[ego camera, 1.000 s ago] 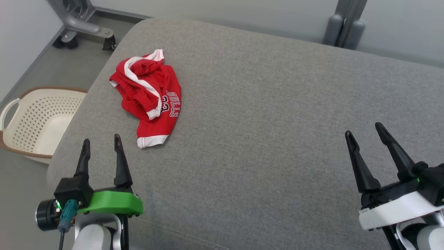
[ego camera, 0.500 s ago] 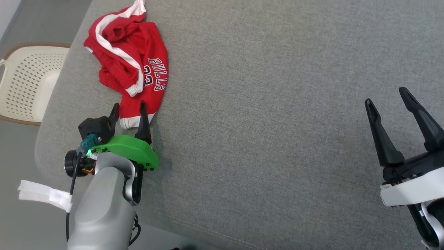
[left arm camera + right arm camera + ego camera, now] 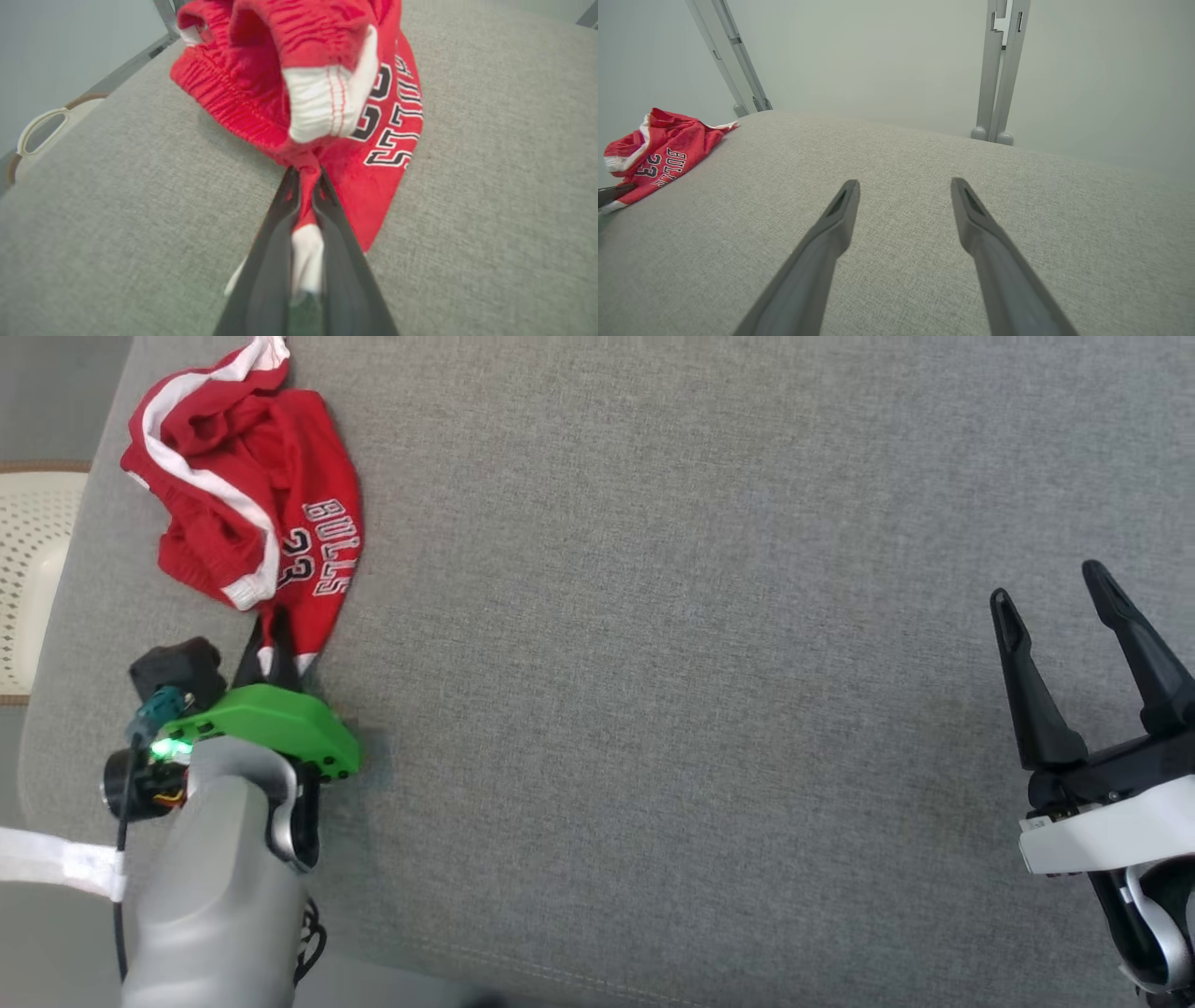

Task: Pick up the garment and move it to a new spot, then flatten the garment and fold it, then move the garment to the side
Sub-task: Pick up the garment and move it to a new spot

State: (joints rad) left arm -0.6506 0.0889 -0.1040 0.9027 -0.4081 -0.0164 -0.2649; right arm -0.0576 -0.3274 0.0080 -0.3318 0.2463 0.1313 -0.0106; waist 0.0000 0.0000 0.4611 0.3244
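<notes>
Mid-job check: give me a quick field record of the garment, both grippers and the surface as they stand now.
surface: grey fabric cushion
garment: crumpled red basketball shorts, white trim, lying near the cushion's left edge
left gripper: shut on the shorts' near white hem
right gripper: open, holding nothing, over bare cushion far from the shorts
nearby: cream perforated basket on the floor, left of the cushion
status: shorts not yet lifted

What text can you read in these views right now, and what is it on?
"BULLS": on the red shorts, white letters with a dark outline.
"23": on the shorts too, right beside that word, partly covered by a folded hem.
No other text can be read.
</notes>
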